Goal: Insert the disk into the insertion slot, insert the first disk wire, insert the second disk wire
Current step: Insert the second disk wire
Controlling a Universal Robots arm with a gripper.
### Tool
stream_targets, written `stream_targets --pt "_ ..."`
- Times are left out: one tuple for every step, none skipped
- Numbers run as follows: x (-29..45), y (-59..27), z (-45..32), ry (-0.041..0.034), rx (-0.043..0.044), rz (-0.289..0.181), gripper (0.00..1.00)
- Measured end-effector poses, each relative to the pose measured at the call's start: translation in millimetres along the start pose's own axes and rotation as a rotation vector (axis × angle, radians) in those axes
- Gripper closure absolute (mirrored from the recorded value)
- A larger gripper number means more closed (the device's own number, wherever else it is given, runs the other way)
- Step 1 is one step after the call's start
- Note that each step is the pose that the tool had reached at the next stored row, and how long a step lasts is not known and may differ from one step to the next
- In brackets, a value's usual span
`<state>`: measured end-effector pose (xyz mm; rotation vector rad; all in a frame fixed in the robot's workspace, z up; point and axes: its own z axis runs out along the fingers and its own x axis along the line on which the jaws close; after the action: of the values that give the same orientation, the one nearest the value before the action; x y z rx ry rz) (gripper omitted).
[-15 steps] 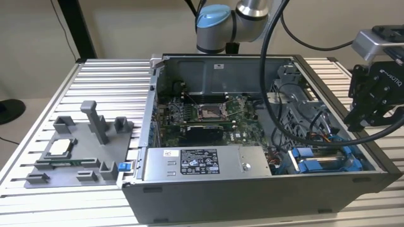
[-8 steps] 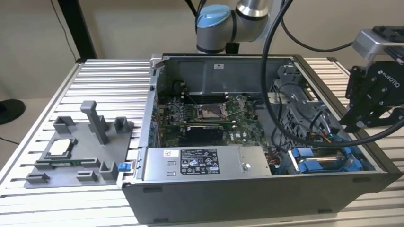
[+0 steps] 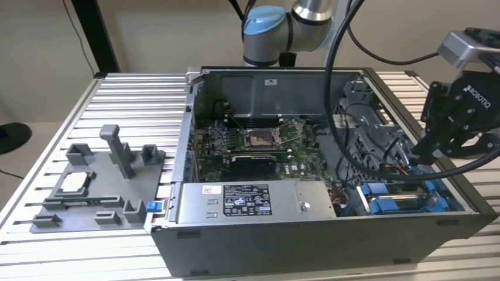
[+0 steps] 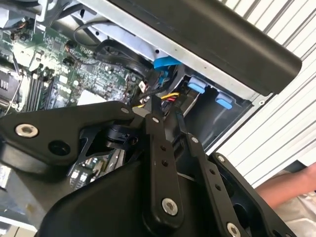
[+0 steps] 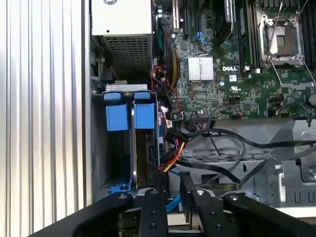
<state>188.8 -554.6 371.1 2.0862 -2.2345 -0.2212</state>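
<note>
Exterior view: gripper (image 3: 424, 153) is hanging just above the disk (image 3: 400, 203), which is sitting in the computer case's (image 3: 312, 249) corner bay.
Second wrist view: gripper (image 4: 167, 112) is nosing at the yellow-red wires (image 4: 165, 96). Clenched or released, can't tell.
First wrist view: disk (image 5: 144, 116) is standing beside those wires (image 5: 173, 154).

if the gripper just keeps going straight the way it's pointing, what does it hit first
Most likely the wire bundle with yellow and red leads right ahead of the gripper, beside the blue carrier; depth is unclear, so it may already touch.
</note>
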Motion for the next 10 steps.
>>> stream_targets --pt "0.1 0.1 0.0 -0.0047 -0.0035 0.0 0.0" --pt "0.0 0.0 0.0 -0.0087 -0.0075 -0.001 0.0" --pt "0.0 0.0 0.0 -0.0113 -0.0113 -0.001 0.0" --pt "0.0 0.1 -0.1 -0.0119 -0.0135 -0.001 0.0" --pt "0.0 0.1 -0.1 -0.0118 -0.0139 -0.001 0.0" --pt "0.0 0.1 0.0 -0.012 -0.0143 -0.001 0.0" --pt "0.0 0.0 0.0 -0.0119 -0.0157 -0.001 0.0" --pt "0.0 0.0 0.0 -0.0117 -0.0167 -0.001 0.0" --pt "0.0 0.0 0.1 -0.0117 -0.0167 -0.001 0.0" --pt "0.0 0.0 0.2 -0.0116 -0.0167 -0.001 0.0"
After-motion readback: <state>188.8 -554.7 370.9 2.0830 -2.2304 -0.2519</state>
